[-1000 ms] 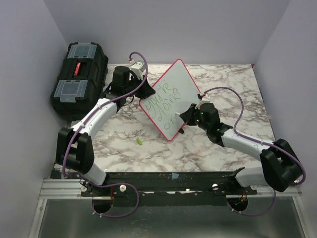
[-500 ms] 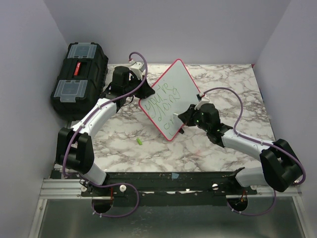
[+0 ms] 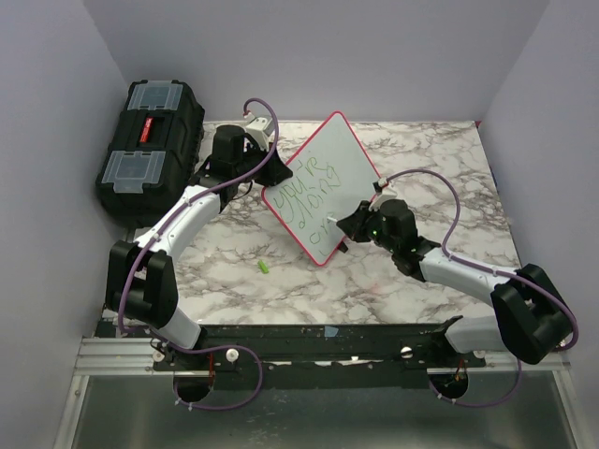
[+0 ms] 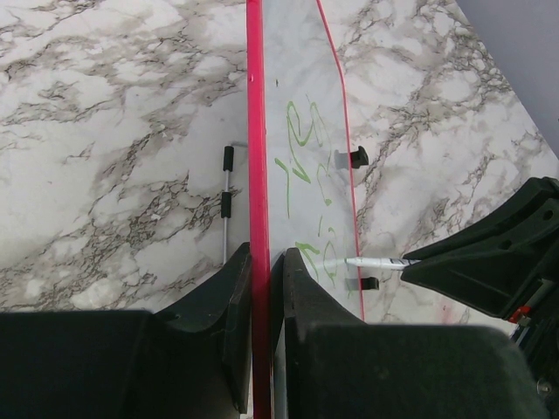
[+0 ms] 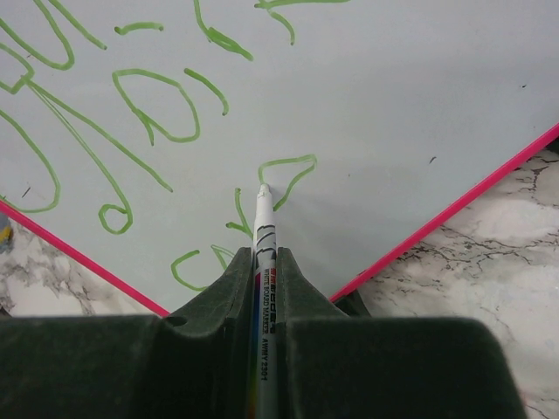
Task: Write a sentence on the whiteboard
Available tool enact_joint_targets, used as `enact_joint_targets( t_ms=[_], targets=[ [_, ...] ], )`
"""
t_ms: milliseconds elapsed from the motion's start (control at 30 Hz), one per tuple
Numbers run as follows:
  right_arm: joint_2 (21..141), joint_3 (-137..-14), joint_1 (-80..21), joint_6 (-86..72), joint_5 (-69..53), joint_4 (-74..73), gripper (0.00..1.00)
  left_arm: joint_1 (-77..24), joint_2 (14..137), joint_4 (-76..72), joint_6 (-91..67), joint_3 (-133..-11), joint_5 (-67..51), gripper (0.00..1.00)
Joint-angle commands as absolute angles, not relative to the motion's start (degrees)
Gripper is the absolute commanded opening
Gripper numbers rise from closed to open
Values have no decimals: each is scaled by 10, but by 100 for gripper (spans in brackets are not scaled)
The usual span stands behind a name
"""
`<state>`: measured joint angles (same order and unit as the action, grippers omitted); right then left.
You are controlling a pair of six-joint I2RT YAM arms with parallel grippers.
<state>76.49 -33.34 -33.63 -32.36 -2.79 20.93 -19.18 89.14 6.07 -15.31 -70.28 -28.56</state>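
The whiteboard (image 3: pixel 328 178), white with a thin red-pink frame, stands tilted up on one corner at mid-table. My left gripper (image 3: pixel 270 180) is shut on its left edge; in the left wrist view the jaws (image 4: pixel 259 255) clamp the red frame (image 4: pixel 255 131). My right gripper (image 3: pixel 346 224) is shut on a white marker (image 5: pixel 263 229), whose tip touches the board (image 5: pixel 402 96) low down. The sentence (image 3: pixel 314 194) is green handwriting in three lines, and the marker tip sits at the end of the bottom line (image 5: pixel 288 170). The marker (image 4: pixel 374 261) meets the board face from the right.
A black toolbox (image 3: pixel 150 140) with clear lid compartments stands at the back left, beside the left arm. A small green cap (image 3: pixel 264 267) lies on the marble table (image 3: pixel 430 159) in front of the board. A thin metal rod (image 4: pixel 227 196) lies behind the board.
My right gripper with the marker has shifted slightly left and down along the board's lower part. The left gripper and the board have not moved.
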Motion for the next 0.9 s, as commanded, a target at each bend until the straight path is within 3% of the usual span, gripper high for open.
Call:
enact_joint_targets(
  t_ms=[0,867],
  targets=[
    [788,-309,-345,-328,-43,124,1,-217,895,130,-100,-674,-318,0],
    [799,-355,-344,-322,67,75,1,-217,895,127,-99,-673,-321,0]
  ],
)
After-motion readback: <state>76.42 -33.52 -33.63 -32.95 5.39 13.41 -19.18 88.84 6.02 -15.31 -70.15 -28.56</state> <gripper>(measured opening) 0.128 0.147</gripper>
